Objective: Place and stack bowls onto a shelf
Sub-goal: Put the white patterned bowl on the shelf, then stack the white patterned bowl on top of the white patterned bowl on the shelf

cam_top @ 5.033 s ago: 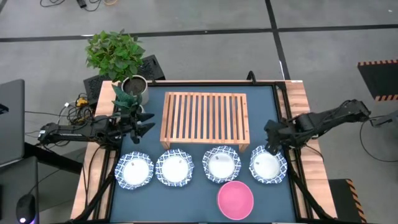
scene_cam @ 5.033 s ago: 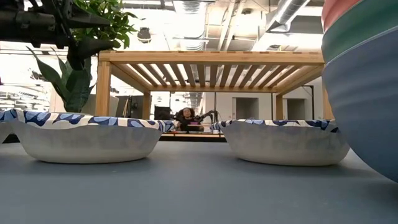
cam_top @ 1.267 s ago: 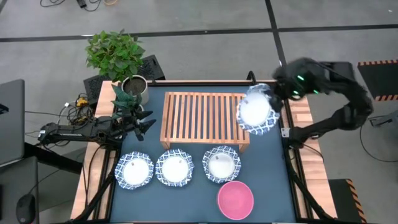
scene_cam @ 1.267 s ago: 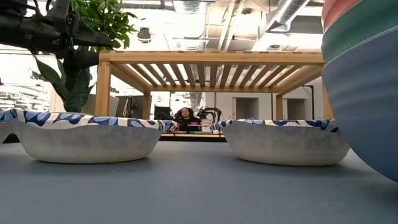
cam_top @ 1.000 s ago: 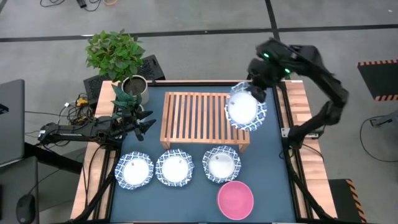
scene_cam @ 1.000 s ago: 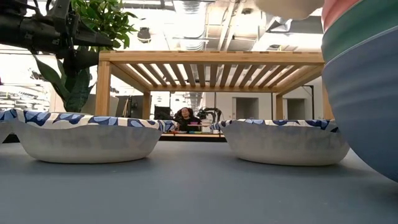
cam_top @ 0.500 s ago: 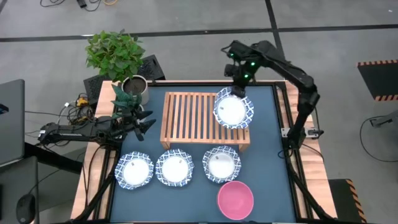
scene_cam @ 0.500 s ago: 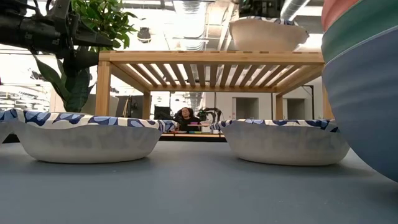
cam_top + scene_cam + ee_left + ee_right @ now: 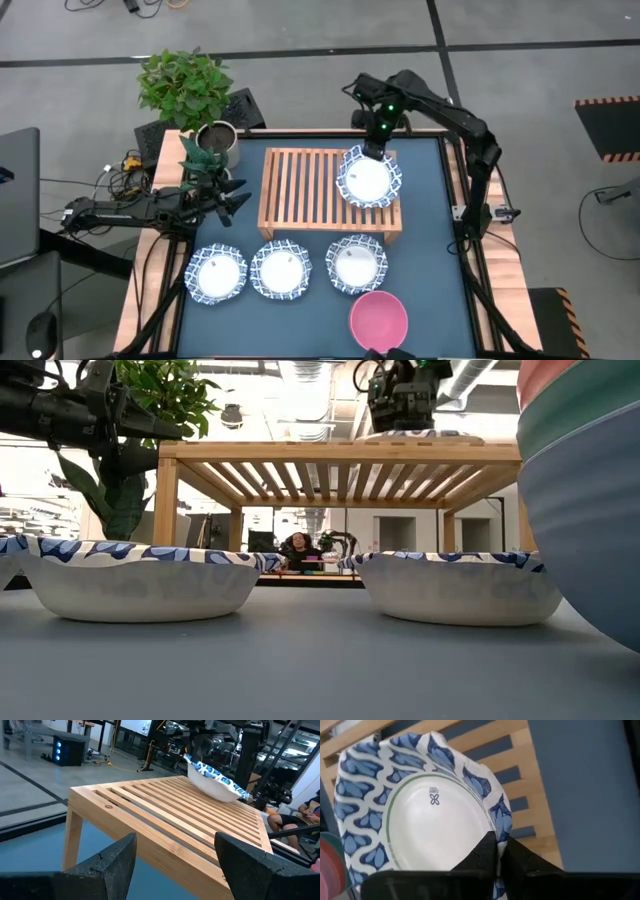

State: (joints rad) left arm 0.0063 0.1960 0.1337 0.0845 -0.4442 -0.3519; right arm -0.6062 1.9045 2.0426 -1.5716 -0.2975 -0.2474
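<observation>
The light-wood slatted shelf (image 9: 330, 190) stands at the table's far middle. My right gripper (image 9: 374, 152) is over its far right part, shut on a white bowl with a blue patterned rim (image 9: 368, 180); that bowl also shows in the left wrist view (image 9: 212, 777) and the right wrist view (image 9: 427, 815). Three more such bowls (image 9: 216, 273) (image 9: 279, 268) (image 9: 356, 262) stand in a row in front of the shelf, with a pink bowl (image 9: 378, 320) nearer. My left gripper (image 9: 228, 196) is open and empty, left of the shelf. My right gripper pinches the bowl's rim (image 9: 492, 822) at its far side, one finger inside the bowl and one outside. The fingers come slanting down from the table's far side. The bowl sits tilted on the shelf's slats, its held side (image 9: 192, 762) raised.
A potted plant in a white pot (image 9: 215, 140) stands at the table's far left corner, close to my left gripper. In the low view a stack of pink, green and blue bowls (image 9: 580, 490) fills the right edge. A person (image 9: 298, 546) sits beyond the table.
My right gripper has carried the bowl toward the table's left edge and down, from above the shelf's right end onto the shelf's right part. The bowl has come down to the slats. My left arm has kept still.
</observation>
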